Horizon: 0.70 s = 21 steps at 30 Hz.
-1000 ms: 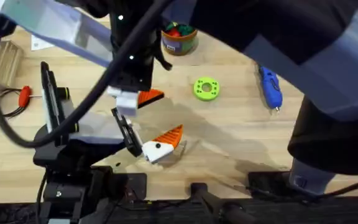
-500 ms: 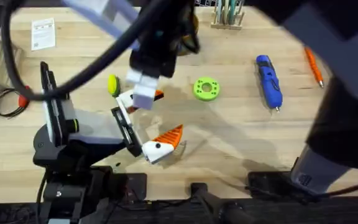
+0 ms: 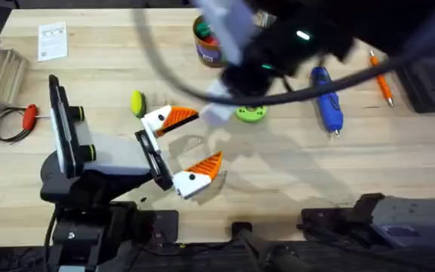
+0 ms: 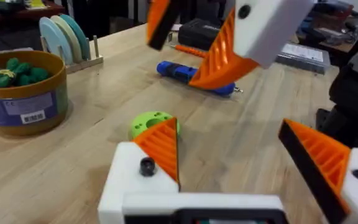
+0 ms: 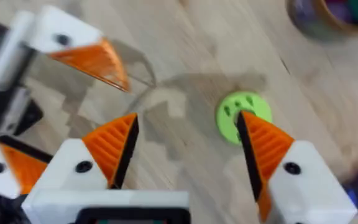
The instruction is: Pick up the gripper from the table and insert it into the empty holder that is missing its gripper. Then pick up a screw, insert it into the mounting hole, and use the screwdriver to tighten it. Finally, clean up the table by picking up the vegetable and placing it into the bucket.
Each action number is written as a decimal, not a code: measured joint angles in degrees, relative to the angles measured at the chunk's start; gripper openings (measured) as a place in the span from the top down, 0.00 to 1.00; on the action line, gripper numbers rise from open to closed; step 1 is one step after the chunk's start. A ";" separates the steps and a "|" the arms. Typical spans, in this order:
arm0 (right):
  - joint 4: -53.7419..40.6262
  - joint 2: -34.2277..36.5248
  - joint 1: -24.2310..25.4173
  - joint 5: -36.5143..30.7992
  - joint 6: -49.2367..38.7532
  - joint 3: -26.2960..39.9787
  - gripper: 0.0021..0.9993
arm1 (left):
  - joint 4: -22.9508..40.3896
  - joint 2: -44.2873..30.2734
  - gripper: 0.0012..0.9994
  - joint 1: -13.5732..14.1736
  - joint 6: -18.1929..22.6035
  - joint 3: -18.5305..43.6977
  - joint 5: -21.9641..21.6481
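Table: a pale wooden table (image 3: 278,181) is seen under both arms.
Left gripper (image 3: 189,145): it is held low over the near left part of the table, its jaws spread wide with nothing between them; both white mounts carry orange fingers (image 4: 160,146).
Right gripper (image 5: 185,152): it is seen blurred over the middle of the table, jaws parted wide and empty, hanging above the green disc (image 5: 242,115); both of its orange fingers (image 5: 114,146) are fitted.
Screwdriver (image 3: 327,98): the blue body is laid flat right of the green disc, its thin metal tip turned toward the near edge.
Bucket (image 3: 208,44): it is stood at the far middle, brown-rimmed, with green and red toys inside.
Vegetable (image 3: 137,103): the small yellow oval is laid just beside the left gripper's far finger, well apart from the bucket.
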State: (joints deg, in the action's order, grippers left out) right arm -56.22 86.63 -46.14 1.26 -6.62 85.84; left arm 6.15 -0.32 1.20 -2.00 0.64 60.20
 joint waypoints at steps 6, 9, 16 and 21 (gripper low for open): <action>1.57 -12.14 7.22 -2.93 9.42 -12.07 0.04 | 0.00 0.00 0.01 0.00 0.00 0.00 0.00; 2.70 -17.78 11.07 -3.41 12.67 -16.49 0.05 | 0.00 0.00 0.01 0.02 0.00 0.00 0.00; 2.63 -27.25 20.43 -3.85 18.75 -24.33 0.05 | 0.00 0.00 0.01 0.00 0.00 0.00 0.00; 3.10 -31.09 24.19 -3.88 20.33 -24.66 0.05 | 0.00 0.00 0.01 0.01 0.00 0.00 0.01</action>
State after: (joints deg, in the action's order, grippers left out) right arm -53.12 55.54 -21.95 -2.63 13.71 61.17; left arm 6.15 -0.32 1.21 -2.00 0.64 60.21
